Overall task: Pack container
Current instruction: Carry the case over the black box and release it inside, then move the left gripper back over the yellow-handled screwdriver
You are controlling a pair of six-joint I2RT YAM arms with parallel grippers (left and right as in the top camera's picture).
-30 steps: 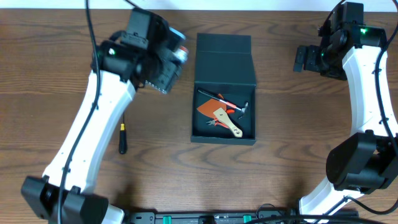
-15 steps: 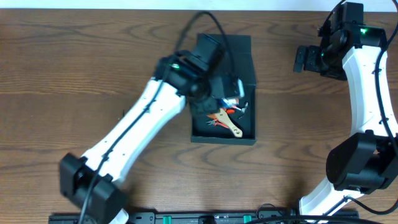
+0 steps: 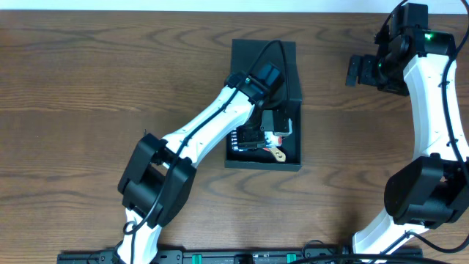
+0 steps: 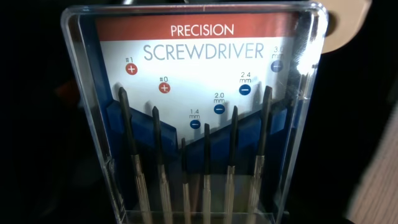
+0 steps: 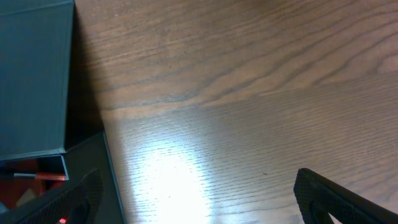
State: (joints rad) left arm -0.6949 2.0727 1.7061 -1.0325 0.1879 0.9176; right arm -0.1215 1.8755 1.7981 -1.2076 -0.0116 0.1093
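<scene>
— Green-black container (image 3: pixel 264 55) sits open mid counter (image 3: pixel 88 88); overhead shows the left gripper (image 3: pixel 258 137) inside it
— Holding what?
— Only its wrist view tells: a 6-driver screwdriver case (image 4: pixel 199 118). The right gripper (image 3: pixel 357 71) is spread wide, well apart

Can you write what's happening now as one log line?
step: packing case | left gripper: holding case over open box | right gripper: open, above table, apart from box
</scene>
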